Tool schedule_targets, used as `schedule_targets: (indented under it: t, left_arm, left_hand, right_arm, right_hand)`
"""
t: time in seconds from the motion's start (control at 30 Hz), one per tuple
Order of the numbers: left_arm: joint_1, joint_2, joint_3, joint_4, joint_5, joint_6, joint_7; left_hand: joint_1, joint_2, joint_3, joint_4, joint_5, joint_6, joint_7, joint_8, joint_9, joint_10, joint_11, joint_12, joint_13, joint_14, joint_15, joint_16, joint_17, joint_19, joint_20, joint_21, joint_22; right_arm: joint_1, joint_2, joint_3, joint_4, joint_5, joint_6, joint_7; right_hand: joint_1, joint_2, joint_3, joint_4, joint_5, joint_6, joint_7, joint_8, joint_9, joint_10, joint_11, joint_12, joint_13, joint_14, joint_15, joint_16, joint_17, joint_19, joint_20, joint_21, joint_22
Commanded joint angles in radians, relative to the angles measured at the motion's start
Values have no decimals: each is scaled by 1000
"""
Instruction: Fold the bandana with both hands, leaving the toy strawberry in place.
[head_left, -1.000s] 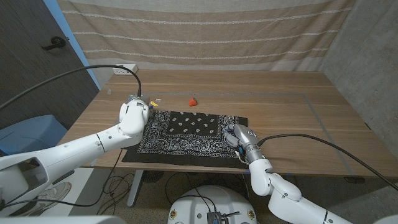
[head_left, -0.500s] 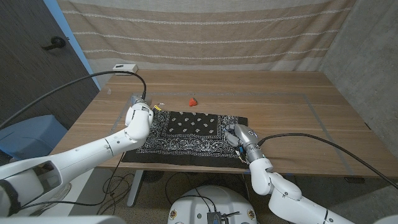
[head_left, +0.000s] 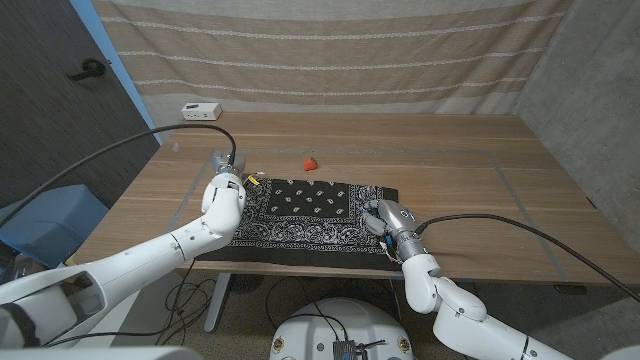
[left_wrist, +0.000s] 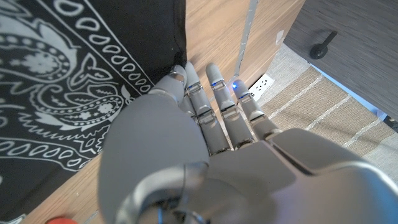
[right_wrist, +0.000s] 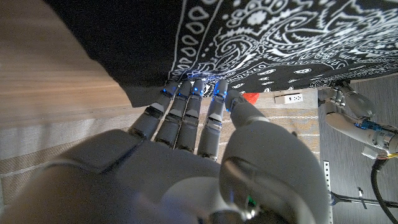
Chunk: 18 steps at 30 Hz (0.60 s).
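A black bandana (head_left: 300, 215) with white paisley print lies spread on the wooden table (head_left: 450, 170). A small red toy strawberry (head_left: 310, 161) sits on bare wood just beyond its far edge. My left hand (head_left: 226, 195) is at the bandana's far left corner. In the left wrist view its fingers (left_wrist: 205, 93) are stretched out, tips touching the hem of the bandana (left_wrist: 62, 74). My right hand (head_left: 388, 222) is at the right edge. In the right wrist view its fingertips (right_wrist: 186, 90) and thumb meet on the hem of the bandana (right_wrist: 261, 37).
A white power strip (head_left: 202, 109) lies at the table's far left. Striped fabric hangs behind the table, and a grey tape line (head_left: 500, 170) runs across the right side. The bandana's near edge lies close to the table's front edge.
My left hand has slid a little along the bandana's left side, and its forearm has swung lower in the picture. The right hand and the strawberry have stayed put.
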Motion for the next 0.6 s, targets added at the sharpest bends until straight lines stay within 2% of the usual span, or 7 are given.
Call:
schedule_targets:
  t: [0.03, 0.13, 0.2, 0.27, 0.3, 0.47, 0.6]
  left_arm:
    - [84, 56, -105, -169, -62, 10, 42]
    - [103, 78, -129, -219, -85, -2, 36]
    - [100, 85, -129, -239, -83, -2, 0]
    - [89, 88, -122, -251, -75, 2, -52]
    - [78, 91, -112, -253, -61, 0, -88]
    - [32, 78, -77, -235, -2, 6, -248]
    - [7, 57, -51, -203, 76, 12, -328]
  left_hand:
    - [-260, -49, -82, 97, -5, -250, -24, -121, -26, -250, 81, -93, 38, -160, -37, -112, -21, -109, 43, 9, 1]
    - [-344, -44, -100, 131, -4, -303, -16, -146, -31, -293, 112, -117, 32, -198, -4, -139, -30, -158, 65, 2, 1]
    - [-396, -66, -120, 144, -8, -338, -18, -160, -35, -328, 125, -135, 29, -223, 4, -154, -35, -177, 74, 0, 0]
    - [-424, -85, -135, 149, -9, -363, -19, -167, -36, -350, 120, -145, 29, -248, 19, -167, -40, -200, 83, -6, -2]
    - [-444, -106, -148, 149, -8, -382, -24, -170, -37, -367, 117, -152, 30, -264, 20, -175, -43, -210, 85, -9, -2]
    - [-458, -159, -174, 136, 0, -397, -33, -171, -39, -374, 115, -159, 25, -274, 16, -181, -51, -210, 86, -9, -5]
    - [-423, -200, -180, 100, 18, -398, -44, -164, -41, -361, 106, -164, 15, -276, 5, -185, -64, -201, 79, -7, -8]
  right_arm:
    - [4, -1, -1, 9, 6, 7, -4]
    - [8, -1, -1, 12, 8, 10, -2]
    - [11, 0, -2, 15, 8, 12, -2]
    - [12, 0, -1, 17, 12, 17, -2]
    - [13, 0, 0, 19, 12, 19, -3]
    - [13, -3, 4, 20, 15, 24, -7]
    - [14, -4, 6, 20, 19, 25, -5]
  right_hand:
    - [11, 1, 6, 5, 4, 13, -4, -1, 3, 13, -6, -1, 2, 12, -42, 7, 3, 10, 1, 5, 3]
    - [11, 2, 7, 6, 4, 13, -4, -2, 3, 13, -2, -2, 2, 12, -42, 7, 4, 10, 1, 5, 3]
    - [12, 2, 6, 6, 4, 14, -4, -3, 3, 13, 0, -2, 2, 12, -42, 8, 4, 11, 1, 5, 3]
    - [12, 2, 7, 6, 5, 14, -4, -3, 4, 13, -1, -2, 2, 12, -42, 7, 4, 11, 0, 5, 3]
    - [12, 2, 7, 6, 4, 14, -4, -3, 4, 14, -1, -3, 2, 12, -42, 7, 4, 11, 0, 5, 3]
    - [12, 2, 7, 6, 4, 13, -4, -5, 4, 14, -2, -3, 2, 12, -42, 8, 4, 11, 0, 5, 3]
    - [12, 2, 7, 7, 4, 14, -4, -6, 4, 14, -2, -4, 3, 12, -43, 8, 5, 11, 0, 5, 3]
